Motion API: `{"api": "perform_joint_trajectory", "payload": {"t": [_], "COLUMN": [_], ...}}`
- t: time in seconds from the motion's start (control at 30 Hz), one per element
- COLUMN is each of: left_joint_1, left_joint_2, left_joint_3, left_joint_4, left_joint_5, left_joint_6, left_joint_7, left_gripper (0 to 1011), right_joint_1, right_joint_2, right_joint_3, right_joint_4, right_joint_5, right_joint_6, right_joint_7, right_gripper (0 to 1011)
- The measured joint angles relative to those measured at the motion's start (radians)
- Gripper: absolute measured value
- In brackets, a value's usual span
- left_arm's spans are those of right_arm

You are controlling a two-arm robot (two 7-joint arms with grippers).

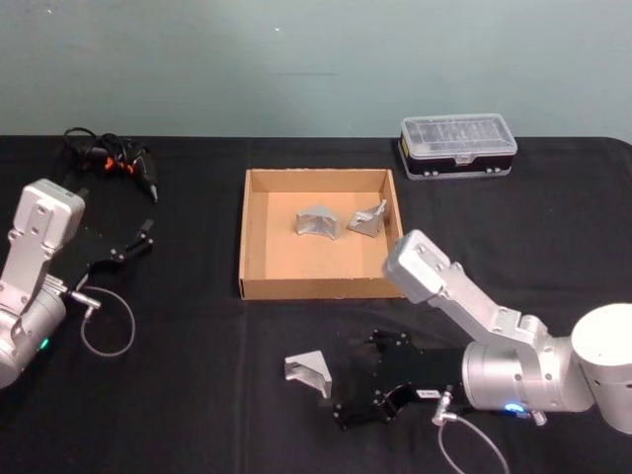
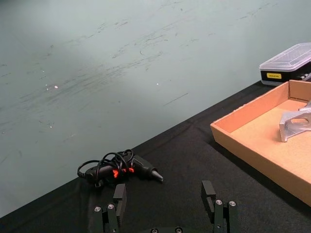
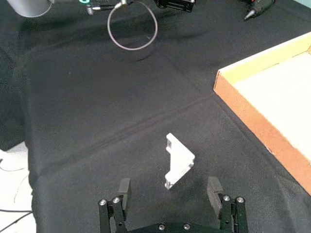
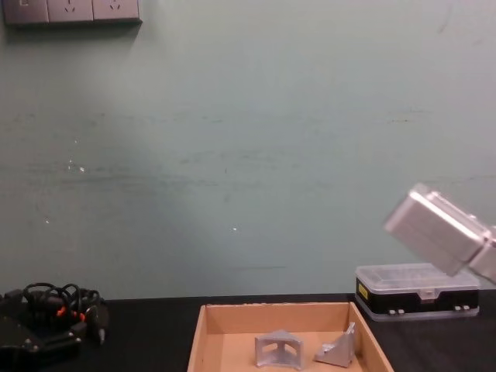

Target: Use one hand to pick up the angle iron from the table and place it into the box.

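Note:
A silver angle iron (image 1: 308, 371) (image 3: 178, 162) lies on the black table (image 1: 197, 326), in front of the tan cardboard box (image 1: 321, 288) (image 3: 257, 124). My right gripper (image 1: 352, 381) (image 3: 169, 185) is low over the table just to the right of it, open, its fingers either side of the piece's near end without touching. Two more angle irons (image 1: 317, 222) (image 1: 367, 219) rest inside the box at its back. Far to the left of the box, my left gripper (image 1: 133, 242) (image 2: 164, 189) stays open and holds nothing.
A clear-lidded plastic case (image 1: 457, 145) (image 4: 415, 291) stands behind the box on the right. A black tool with orange marks and a coiled cord (image 1: 114, 158) (image 2: 121, 170) lies at the back left. A thin cable loop (image 1: 107, 321) lies by the left arm.

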Motion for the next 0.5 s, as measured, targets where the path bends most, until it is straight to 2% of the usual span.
{"api": "perform_joint_trajectory", "payload": {"t": [0.17, 0.5], "left_joint_1": [0.0, 0.0], "left_joint_2": [0.0, 0.0], "left_joint_3": [0.0, 0.0], "left_joint_4": [0.0, 0.0], "left_joint_5": [0.0, 0.0], "left_joint_6": [0.0, 0.0], "left_joint_7": [0.0, 0.0], "left_gripper": [1011, 1011], "right_joint_1": [0.033, 0.085], "right_joint_2": [-0.031, -0.087], "right_joint_3": [-0.019, -0.059], "right_joint_4": [0.017, 0.067], "right_joint_5": [-0.018, -0.061], "right_joint_6": [0.057, 0.108], "right_joint_7": [-0.005, 0.0], "right_gripper": [1000, 1000]}}
